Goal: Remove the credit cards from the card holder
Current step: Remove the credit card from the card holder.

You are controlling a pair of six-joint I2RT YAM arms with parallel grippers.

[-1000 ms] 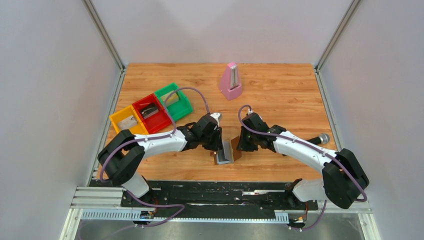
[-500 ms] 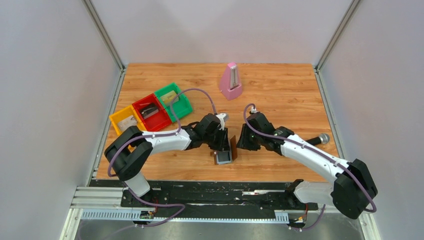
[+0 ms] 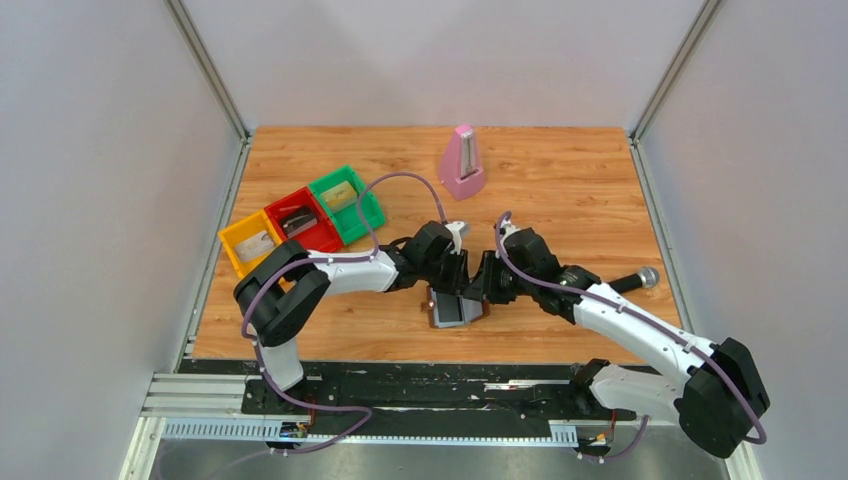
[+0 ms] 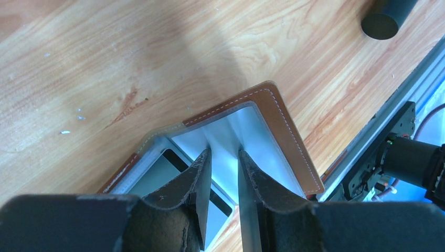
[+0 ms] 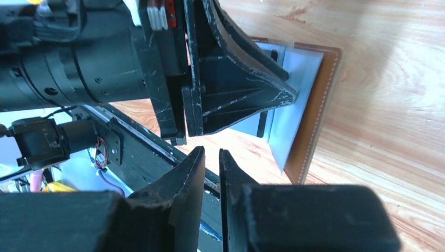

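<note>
Trouble at desk (image 3: 560,190) scale is the near edge. The holder (image 3: 447,310) stands close to it, at the middle, between the two arms. A hard tug toward the bases could drag it off onto the rail (image 3: 400,385).

Both arms meet nose to nose over that one spot. The right claw (image 5: 211,152) sits just beside the left claw's fingers (image 5: 273,97), so a slightly wrong approach would likely knock finger on finger rather than reach a pocket.

The holder is propped open like a book, brown outside and grey-blue inside. The left claw (image 4: 223,155) stands partly open over an inner grey-blue leaf near the fold. With the leaf not held, the holder could flop shut or tip flat and hide the pockets.

The right claw is nearly clenched, with only a slit between its fingers and nothing in it. Going in that narrow, it may push a card deeper instead of straddling it.

Smallest is the card (image 4: 173,160), of which only an edge with a dark stripe shows in one pocket. Thin, slick and tightly seated, it could slip the pinch or bring the whole holder along. Whether more cards lie inside I cannot tell.
</note>
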